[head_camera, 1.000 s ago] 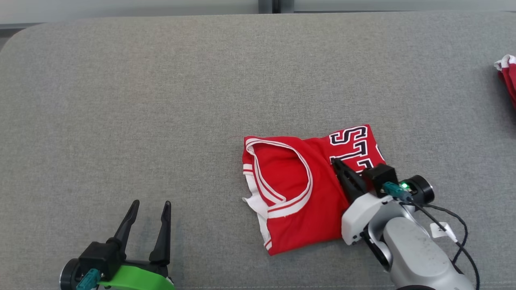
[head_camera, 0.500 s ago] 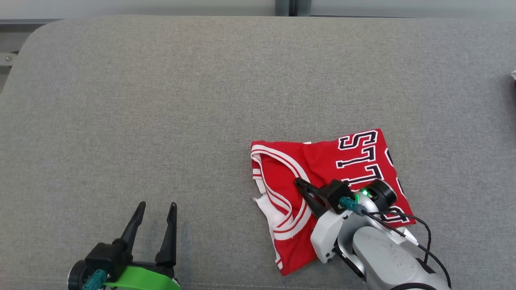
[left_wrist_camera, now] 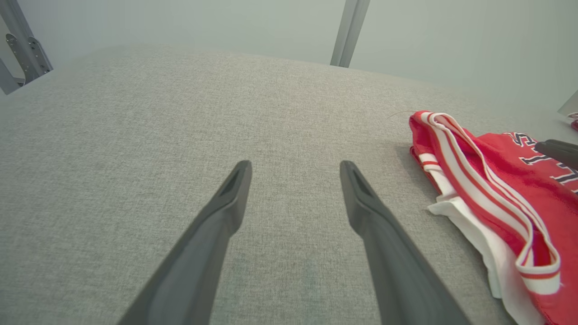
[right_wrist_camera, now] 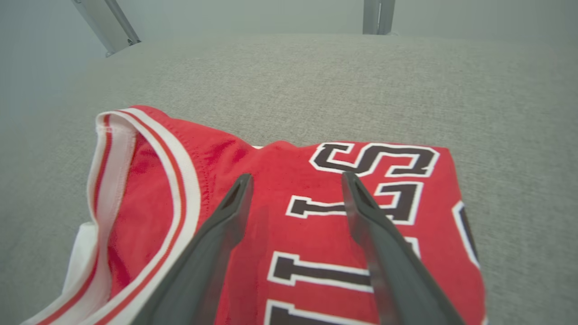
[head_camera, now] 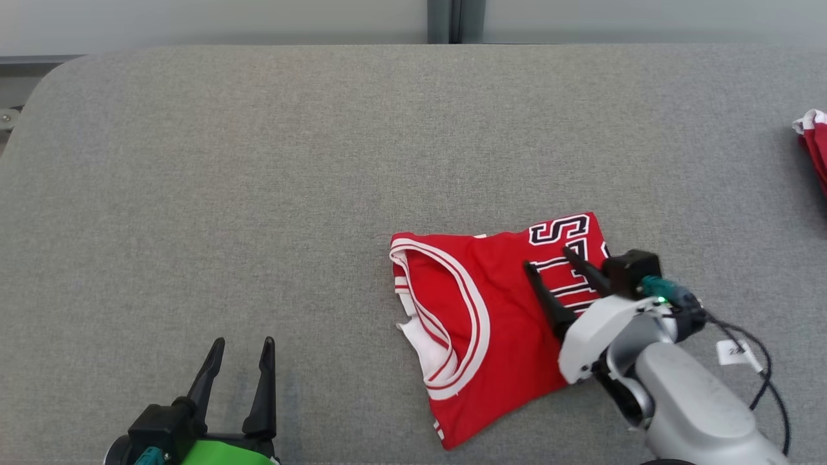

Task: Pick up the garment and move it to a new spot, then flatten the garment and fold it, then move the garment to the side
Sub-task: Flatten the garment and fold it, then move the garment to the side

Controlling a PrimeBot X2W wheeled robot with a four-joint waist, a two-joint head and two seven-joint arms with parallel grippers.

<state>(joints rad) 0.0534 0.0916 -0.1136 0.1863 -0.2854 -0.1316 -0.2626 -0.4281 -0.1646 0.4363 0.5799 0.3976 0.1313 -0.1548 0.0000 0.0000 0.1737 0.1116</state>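
Head view.
- Desk [head_camera: 258,161]: grey woven cloth top with a coarse weave and a rounded far-left corner.
- Garment [head_camera: 491,336]: red sports jersey, smooth knit, folded into a rough oblong. It lies flat right of the desk's centre, toward the near edge. A curved opening is trimmed in white and red stripes, and the white lining shows at its left edge.
- Lettering: black block capitals outlined in white. An "S" reads plainly; the letters below it are partly covered.
- Right jaws: spread wide with nothing between them. The two slim dark fingers [head_camera: 549,294] sit over the lettering. I cannot tell if the tips touch the cloth.
- Pale grey forearm [head_camera: 685,407]: behind the right jaws, with a black cable [head_camera: 762,361] and a white tag [head_camera: 733,352].
- Left jaws: at the lower left, parted and empty, on a green housing [head_camera: 219,455].
- Second red-and-white cloth [head_camera: 815,145]: at the desk's right edge.

Left wrist view.
- Tapered matte fingers [left_wrist_camera: 212,239], well apart, over bare weave.
- The garment's striped trim lies to the right.

Right wrist view.
- Fingers parted above the red knit, straddling the letters.
- The "S" is sharp beyond the tips.
- Metal posts [right_wrist_camera: 106,22] stand behind the desk.
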